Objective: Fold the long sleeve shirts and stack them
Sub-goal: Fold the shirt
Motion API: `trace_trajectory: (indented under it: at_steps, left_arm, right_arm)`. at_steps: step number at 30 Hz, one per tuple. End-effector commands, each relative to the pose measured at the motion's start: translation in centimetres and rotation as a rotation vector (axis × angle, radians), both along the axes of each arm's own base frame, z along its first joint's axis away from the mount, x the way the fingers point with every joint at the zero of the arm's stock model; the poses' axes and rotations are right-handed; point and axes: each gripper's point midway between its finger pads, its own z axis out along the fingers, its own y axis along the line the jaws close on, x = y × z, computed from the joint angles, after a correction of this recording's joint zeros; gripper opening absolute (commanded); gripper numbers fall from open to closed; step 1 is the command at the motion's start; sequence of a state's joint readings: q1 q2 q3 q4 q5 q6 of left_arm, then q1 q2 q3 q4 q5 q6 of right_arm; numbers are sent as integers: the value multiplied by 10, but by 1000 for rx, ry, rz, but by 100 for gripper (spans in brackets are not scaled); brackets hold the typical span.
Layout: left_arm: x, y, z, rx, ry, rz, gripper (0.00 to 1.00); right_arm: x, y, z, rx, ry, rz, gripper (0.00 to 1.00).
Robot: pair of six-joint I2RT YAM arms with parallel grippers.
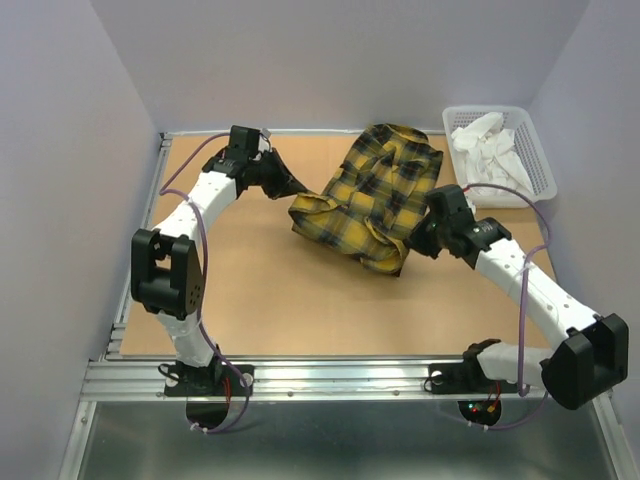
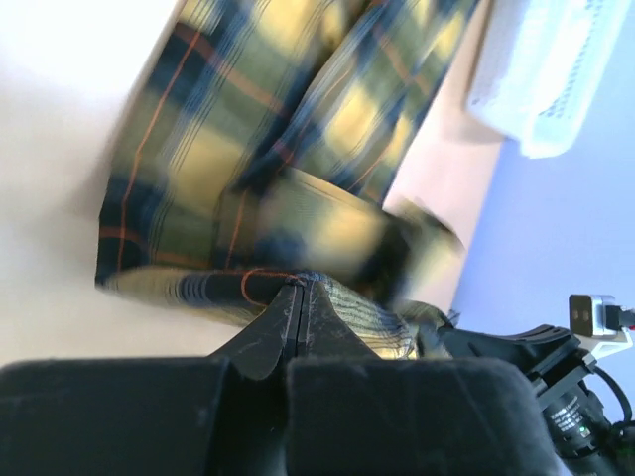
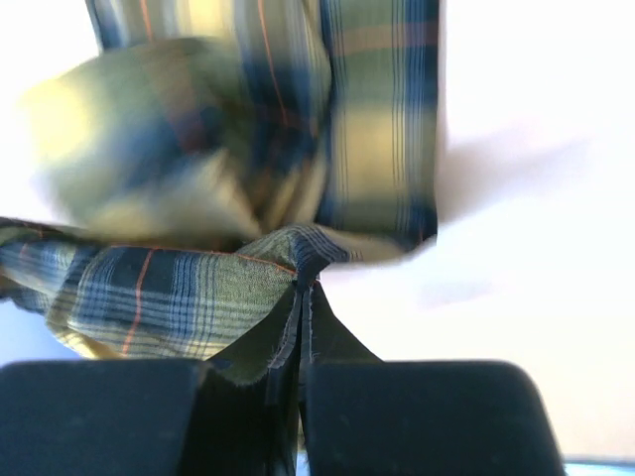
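Left end effector (image 1: 288, 188): jaws pressed together, pinching the left edge of the shirt (image 1: 375, 190).
Right end effector (image 1: 418, 240): jaws pressed together on a fold at the shirt's near right corner.
Shirt: yellow and dark plaid, bunched up between the two arms, at the far middle of the worktop (image 1: 260, 290).
Basket (image 1: 538, 160): white, far right corner, near the shirt, holding white cloths (image 1: 485, 150).
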State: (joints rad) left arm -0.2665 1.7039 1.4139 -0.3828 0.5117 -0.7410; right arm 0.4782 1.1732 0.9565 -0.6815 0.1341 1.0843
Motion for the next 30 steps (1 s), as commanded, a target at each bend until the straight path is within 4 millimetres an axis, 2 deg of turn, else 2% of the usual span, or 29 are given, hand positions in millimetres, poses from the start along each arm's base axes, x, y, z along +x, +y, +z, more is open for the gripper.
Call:
trace_trajectory:
  at_steps: [1, 4, 6, 7, 9, 10, 12, 13, 15, 16, 21, 25, 28, 30]
  left_arm:
    - [34, -16, 43, -107, -91, -1, 0]
    - [59, -19, 44, -101, -116, 32, 0]
    - [68, -20, 40, -99, -120, 38, 0]
    - [74, -22, 28, -92, -104, 37, 0]
    - [82, -25, 20, -87, -102, 28, 0]
    - [87, -27, 4, -77, -79, 22, 0]
    - [92, -32, -9, -71, -71, 6, 0]
    - [96, -36, -26, -64, -58, -10, 0]
    - [99, -42, -36, -67, -57, -29, 2]
    - [100, -48, -48, -58, -56, -47, 3]
    - [115, -64, -59, -54, -131, -91, 11]
    - [129, -69, -54, -54, -225, -97, 19]
    - [140, -71, -35, -59, -336, -95, 32]
    - [147, -72, -24, -63, -400, -88, 51]
  right_arm:
    - [40, -29, 36, -96, -112, -9, 1]
    - [64, -43, 36, -121, -111, -25, 1]
    - [74, -45, 31, -130, -94, -23, 1]
    - [78, -49, 28, -141, -88, -26, 1]
    - [86, -52, 18, -140, -74, -32, 1]
    - [89, -56, 14, -141, -67, -39, 1]
    - [96, -59, 7, -134, -64, -47, 0]
    - [98, -65, -6, -136, -35, -58, 1]
    - [103, -67, -16, -124, -25, -61, 1]
    - [104, -72, -27, -127, 0, -71, 1]
    - [112, -84, -59, -129, 46, -83, 3]
    - [120, -93, -75, -127, 75, -103, 5]
    - [129, -100, -77, -136, 72, -126, 10]
    - [134, -105, -77, -146, 70, -137, 12]
